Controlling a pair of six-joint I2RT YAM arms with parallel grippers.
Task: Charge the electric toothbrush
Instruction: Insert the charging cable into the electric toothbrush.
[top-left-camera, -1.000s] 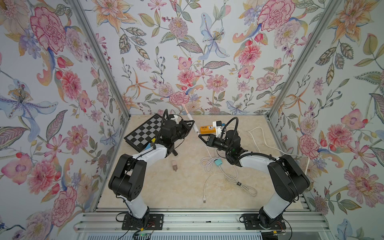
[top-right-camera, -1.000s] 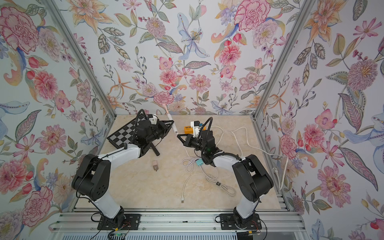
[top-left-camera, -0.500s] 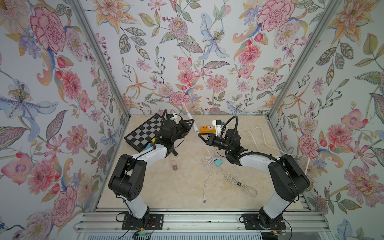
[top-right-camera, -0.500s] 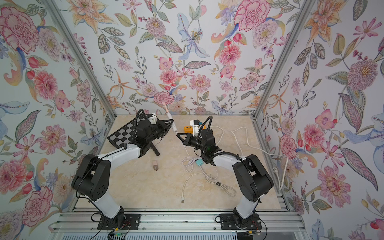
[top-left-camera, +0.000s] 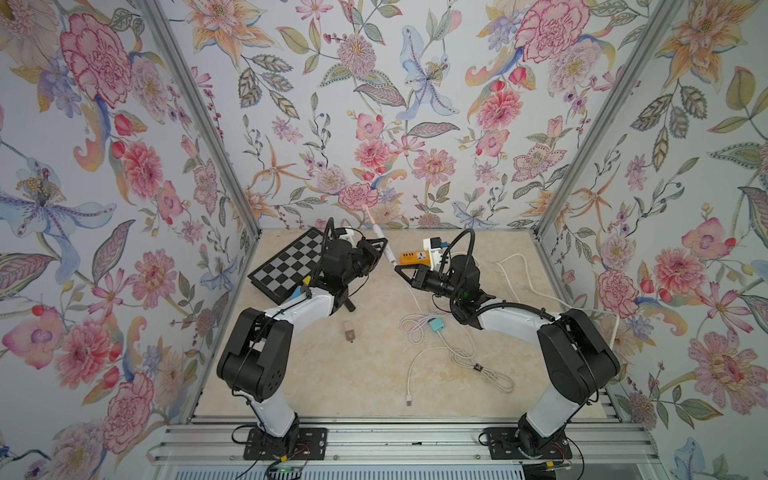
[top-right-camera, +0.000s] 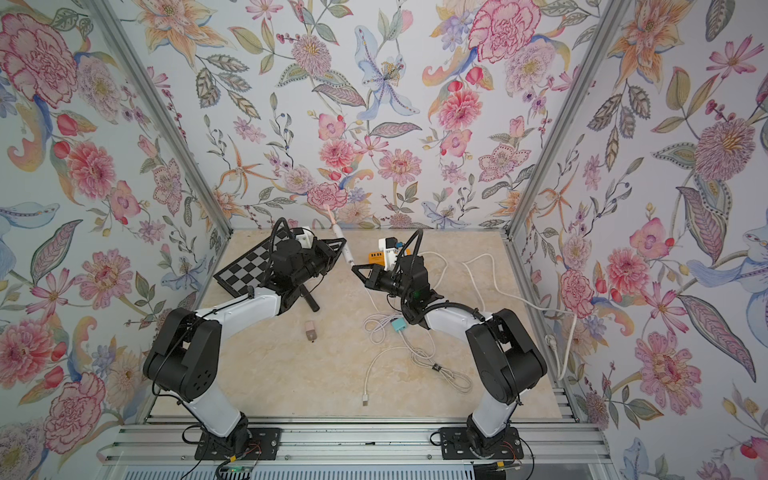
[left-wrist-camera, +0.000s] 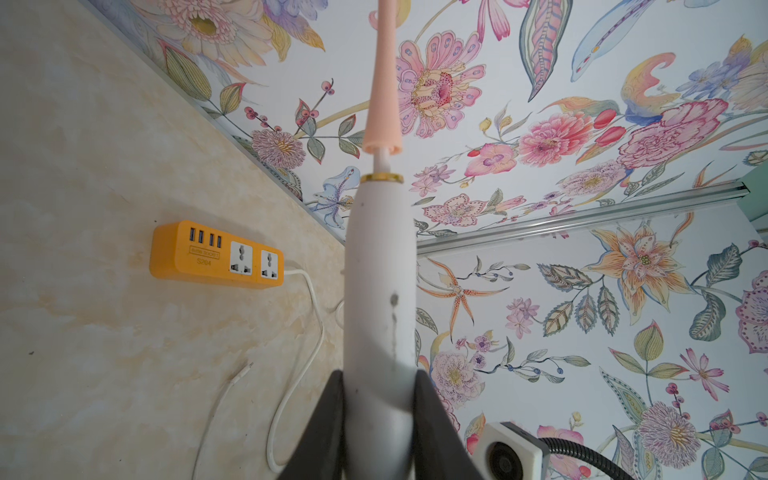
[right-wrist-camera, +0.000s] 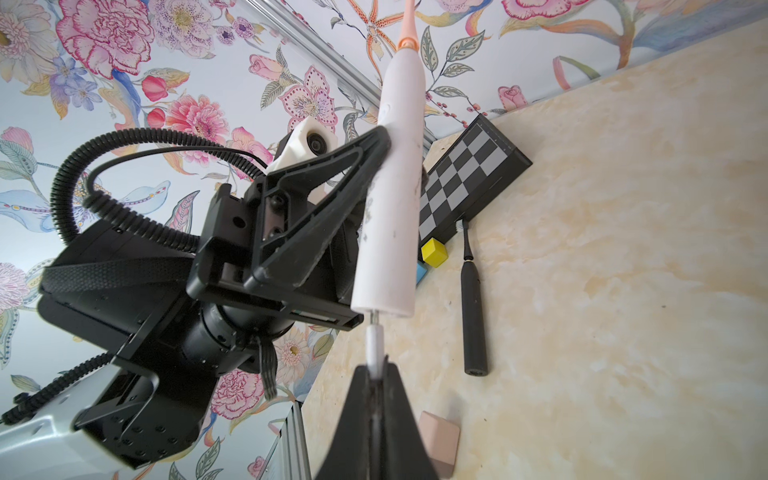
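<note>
A white electric toothbrush (top-left-camera: 384, 246) (right-wrist-camera: 390, 208) with a pink head hangs tilted above the table, head toward the back wall. My left gripper (top-left-camera: 376, 250) (left-wrist-camera: 379, 374) is shut on its handle (left-wrist-camera: 380, 291), one finger on each side. My right gripper (top-left-camera: 401, 269) (right-wrist-camera: 376, 368) is shut on the white plug (right-wrist-camera: 374, 345) of a charging cable. The plug's metal tip meets the bottom end of the handle. The cable trails down from my right gripper to the table (top-left-camera: 417, 307).
An orange power strip (top-left-camera: 415, 257) (left-wrist-camera: 216, 255) lies near the back wall. A chessboard (top-left-camera: 286, 264), a black toothbrush (right-wrist-camera: 473, 299), a yellow cube (right-wrist-camera: 434, 252), a pink cap (top-left-camera: 349, 331), a teal adapter (top-left-camera: 436, 324) and loose white cable (top-left-camera: 457, 353) are on the table.
</note>
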